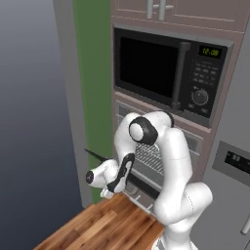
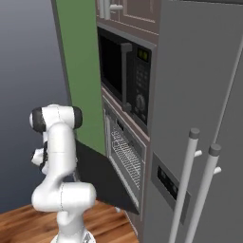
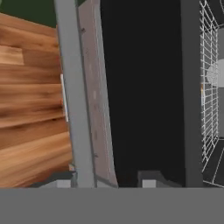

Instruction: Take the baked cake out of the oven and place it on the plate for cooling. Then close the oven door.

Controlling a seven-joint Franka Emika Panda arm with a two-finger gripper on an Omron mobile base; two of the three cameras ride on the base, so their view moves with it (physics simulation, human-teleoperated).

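Hand view: the oven door (image 3: pixel 144 87) is seen from above as a wide dark panel lowered open, with its silver bar handle (image 3: pixel 74 96) running along the outer edge over the wooden floor (image 3: pixel 26 109). The two finger tips (image 3: pixel 148 178) of the gripper (image 3: pixel 105 180) are seen apart at the bottom, one on each side of the handle and the door's edge, with nothing clamped between them. Wire racks (image 3: pixel 212 87) of the oven (image 3: pixel 205 140) are visible at the right, where a small orange speck, possibly the baked cake (image 3: pixel 202 89), is glimpsed; it is too small to be told for certain. From the left base view, the gripper (image 1: pixel 105 193) is held low beside the open door (image 1: pixel 141 183), below the microwave (image 1: pixel 166 71).
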